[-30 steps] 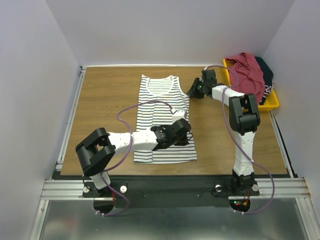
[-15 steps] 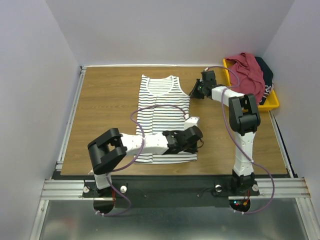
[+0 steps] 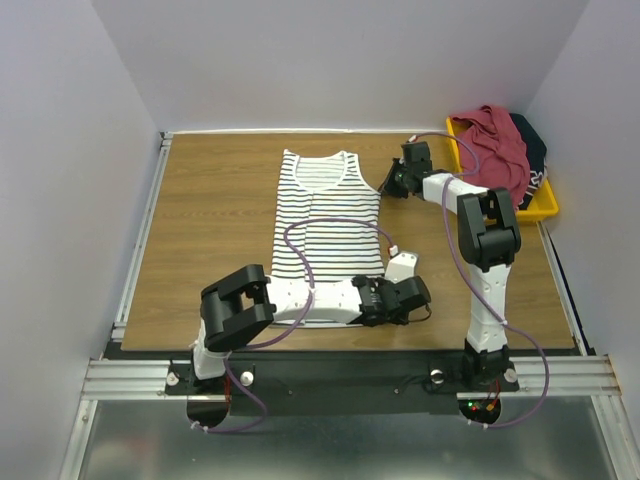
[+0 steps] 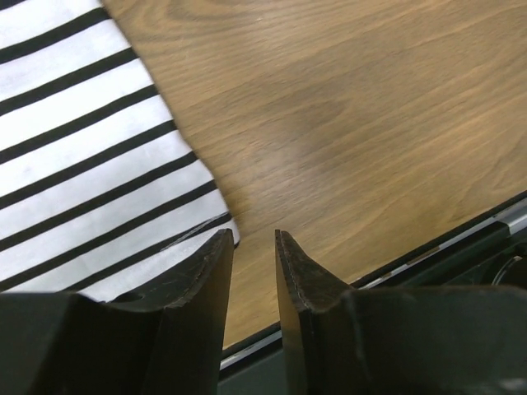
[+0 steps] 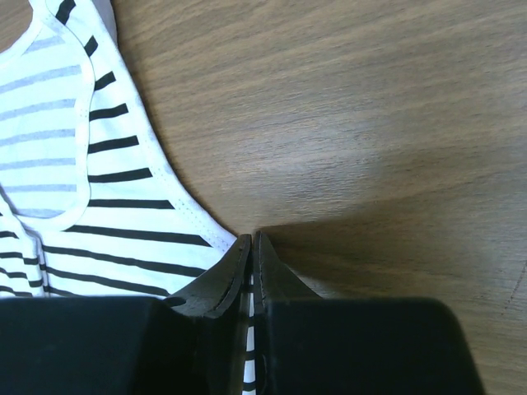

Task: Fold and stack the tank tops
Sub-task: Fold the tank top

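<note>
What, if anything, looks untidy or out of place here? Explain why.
The maroon top and the dark top lie crumpled in a heap in the yellow bin, the maroon one spilling over its rim. The striped top lies flat, only partly folded.

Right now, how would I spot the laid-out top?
In the middle of the wooden table one tank top lies flat. It is white with thin black stripes, unlike the maroon top and the dark top heaped in the yellow bin.
</note>
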Action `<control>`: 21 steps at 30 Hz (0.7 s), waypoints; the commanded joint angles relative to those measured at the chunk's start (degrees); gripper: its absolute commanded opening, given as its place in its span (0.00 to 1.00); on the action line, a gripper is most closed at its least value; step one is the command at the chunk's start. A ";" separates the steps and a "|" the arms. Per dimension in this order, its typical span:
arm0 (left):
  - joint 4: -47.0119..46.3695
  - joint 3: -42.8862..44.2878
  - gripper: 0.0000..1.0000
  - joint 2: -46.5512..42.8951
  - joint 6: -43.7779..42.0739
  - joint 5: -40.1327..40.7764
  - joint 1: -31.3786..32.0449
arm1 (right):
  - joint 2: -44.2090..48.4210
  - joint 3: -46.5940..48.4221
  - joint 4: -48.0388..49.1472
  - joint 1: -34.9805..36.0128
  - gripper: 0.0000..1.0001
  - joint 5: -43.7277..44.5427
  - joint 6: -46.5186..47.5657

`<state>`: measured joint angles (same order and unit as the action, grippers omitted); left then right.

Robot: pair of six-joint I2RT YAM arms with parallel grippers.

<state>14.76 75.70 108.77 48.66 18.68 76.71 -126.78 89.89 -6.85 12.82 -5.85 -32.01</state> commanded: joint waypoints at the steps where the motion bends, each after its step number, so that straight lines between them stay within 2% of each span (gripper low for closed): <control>1: 5.00 4.18 0.39 1.70 0.99 4.88 1.42 | -0.31 -2.00 -4.05 0.28 0.08 2.33 0.46; 11: 8.79 7.79 0.39 5.48 1.35 8.92 2.57 | -0.22 -2.00 -4.05 0.28 0.08 2.42 0.55; 21: 9.32 9.11 0.37 7.68 0.82 8.75 3.01 | -0.66 -1.91 -4.05 0.28 0.08 2.42 0.37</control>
<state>22.52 82.54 116.49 49.21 25.02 79.02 -126.78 89.89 -6.87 12.82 -5.80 -32.38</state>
